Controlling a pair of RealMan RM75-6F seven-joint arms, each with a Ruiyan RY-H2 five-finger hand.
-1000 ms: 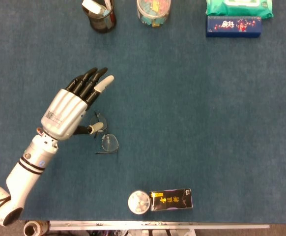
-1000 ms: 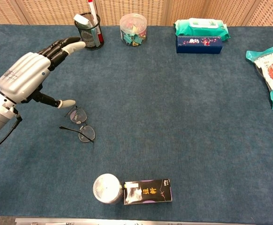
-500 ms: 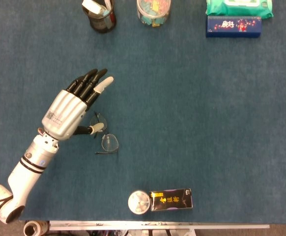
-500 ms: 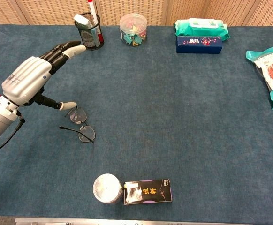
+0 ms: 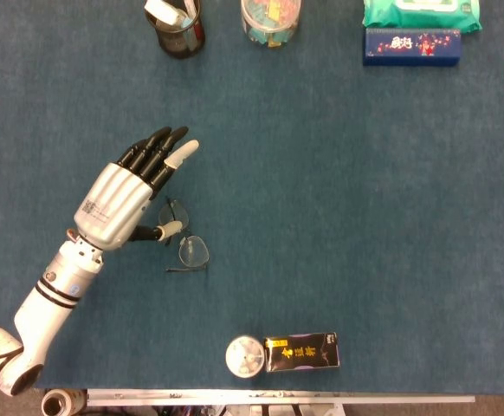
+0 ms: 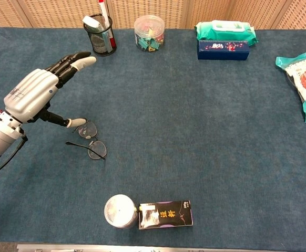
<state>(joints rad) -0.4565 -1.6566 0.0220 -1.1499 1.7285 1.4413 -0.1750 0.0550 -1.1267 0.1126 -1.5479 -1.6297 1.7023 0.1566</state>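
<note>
— Left hand [image 5: 122, 201], status?
— Mine hovers empty, fingers straight, thumb [image 6: 78, 122] stuck out sideways so its tip sits at the glasses [image 5: 186, 242].
— Where are the glasses?
— Lying open on the table [image 5: 339, 191], left side, just right of my palm.
— Right hand?
— Out of frame.

Even, bright overhead light across both views; shadows soft and short. Mild sheen on the silver back of the left hand [image 5: 113, 204] (no blown highlights). Focus sharp centre to edge; slight softness at head view's bottom rim. No motion blur.
</note>
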